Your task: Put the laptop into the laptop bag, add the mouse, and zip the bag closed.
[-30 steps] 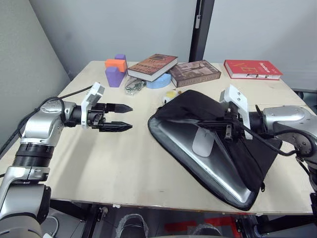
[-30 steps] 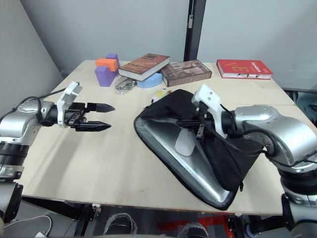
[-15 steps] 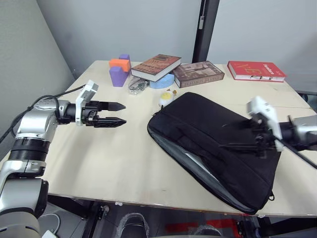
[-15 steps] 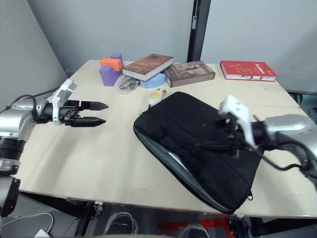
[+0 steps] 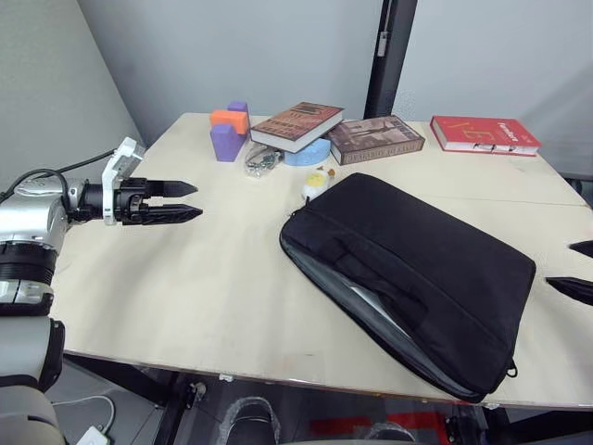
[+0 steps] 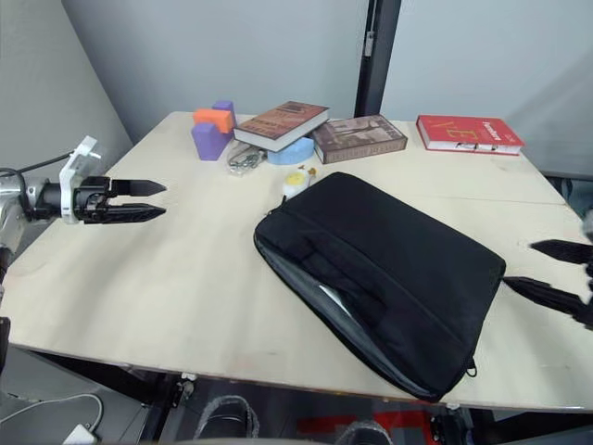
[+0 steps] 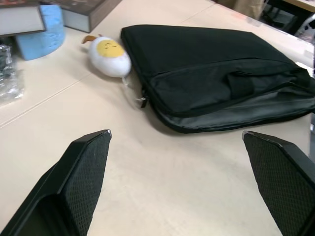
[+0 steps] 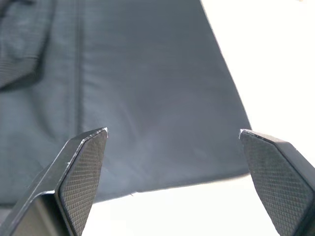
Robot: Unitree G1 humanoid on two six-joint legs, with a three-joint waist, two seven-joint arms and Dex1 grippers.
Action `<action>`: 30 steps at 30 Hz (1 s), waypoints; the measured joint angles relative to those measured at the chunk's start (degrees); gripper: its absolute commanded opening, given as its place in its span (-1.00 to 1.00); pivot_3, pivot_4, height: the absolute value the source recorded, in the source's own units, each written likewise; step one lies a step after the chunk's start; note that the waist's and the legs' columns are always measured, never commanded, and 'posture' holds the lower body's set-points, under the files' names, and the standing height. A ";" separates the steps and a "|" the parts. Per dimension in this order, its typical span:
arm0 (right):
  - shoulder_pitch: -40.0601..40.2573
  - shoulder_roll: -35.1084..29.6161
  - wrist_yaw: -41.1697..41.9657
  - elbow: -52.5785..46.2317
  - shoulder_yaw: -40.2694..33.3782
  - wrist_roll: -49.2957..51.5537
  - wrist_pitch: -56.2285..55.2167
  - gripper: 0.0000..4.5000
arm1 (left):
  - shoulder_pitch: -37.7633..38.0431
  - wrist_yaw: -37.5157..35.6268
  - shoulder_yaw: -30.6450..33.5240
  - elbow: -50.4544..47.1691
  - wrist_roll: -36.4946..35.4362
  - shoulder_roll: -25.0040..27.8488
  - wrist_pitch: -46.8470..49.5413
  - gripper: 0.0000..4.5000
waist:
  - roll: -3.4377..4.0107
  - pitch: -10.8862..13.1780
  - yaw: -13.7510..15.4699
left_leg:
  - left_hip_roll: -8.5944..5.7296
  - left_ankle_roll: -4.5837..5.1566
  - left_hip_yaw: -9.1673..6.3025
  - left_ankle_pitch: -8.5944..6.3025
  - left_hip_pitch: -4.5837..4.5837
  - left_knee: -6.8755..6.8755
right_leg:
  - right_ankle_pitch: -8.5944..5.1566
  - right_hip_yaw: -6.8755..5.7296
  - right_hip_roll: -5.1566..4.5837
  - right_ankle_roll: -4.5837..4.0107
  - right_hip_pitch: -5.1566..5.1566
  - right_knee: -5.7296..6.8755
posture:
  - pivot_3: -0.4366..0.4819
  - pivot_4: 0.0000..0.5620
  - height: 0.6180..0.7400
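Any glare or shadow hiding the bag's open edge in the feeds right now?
Left eye view: even lighting, no glare on the laptop bag; the unzipped edge shows a pale strip inside, readable. Left wrist view: the opening is dark but visible, with the left gripper fingers sharp up close. Right wrist view: soft focus on the fabric past the right gripper.

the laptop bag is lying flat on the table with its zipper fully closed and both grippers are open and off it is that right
Not quite. The laptop bag does lie flat on the table, and the left gripper and right gripper are open and clear of it. But the zipper is not closed: the left eye view shows the bag's near edge gaping, with something silver inside.
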 measured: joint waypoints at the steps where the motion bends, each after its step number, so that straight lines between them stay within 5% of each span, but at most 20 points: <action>1: 0.27 0.29 0.00 0.02 -0.85 -0.12 0.00 0.99 | -0.12 -0.01 -0.12 0.37 0.18 0.18 -0.04 1.00 | 0.00 0.00 0.00 | 0.01 0.00 0.00 0.00 0.00 -0.01 | 0.00 0.00 0.00 0.00 0.00 0.00 | -0.05 -0.47 1.00; 5: 2.31 1.47 -0.23 -0.87 -2.96 -0.04 0.04 0.99 | -4.05 -0.06 -1.00 4.76 1.89 -0.98 0.44 1.00 | 0.00 0.00 -0.10 | 0.02 0.00 0.00 0.00 0.03 0.00 | 0.00 0.00 0.01 0.00 0.01 0.01 | -0.05 -0.47 1.00; 11: 2.79 2.93 -1.25 -5.76 -2.02 2.93 1.86 0.99 | -8.58 0.25 -4.41 11.13 6.13 -10.51 4.44 1.00 | 0.07 -0.09 0.22 | -0.04 0.04 0.03 0.02 0.10 0.01 | 0.00 0.02 -0.04 0.00 0.09 0.03 | -0.05 -0.47 1.00; 19: -6.83 4.15 -11.24 -21.42 -2.73 24.50 13.49 0.99 | -16.76 8.97 -3.94 26.98 9.11 -26.82 14.83 1.00 | 0.04 -0.08 0.05 | -0.03 0.51 0.03 0.32 0.03 0.01 | 0.01 0.02 -0.01 0.00 0.07 -0.03 | -0.05 -0.47 1.00; 30: -13.82 -3.85 -29.14 -27.57 -3.84 49.03 15.65 0.99 | -17.60 16.71 -1.82 34.40 14.56 -36.30 11.60 1.00 | -0.01 -0.06 0.83 | -0.09 0.50 -0.08 0.29 -0.04 0.02 | 0.02 -0.05 -0.08 0.01 0.16 -0.14 | -0.05 -0.47 1.00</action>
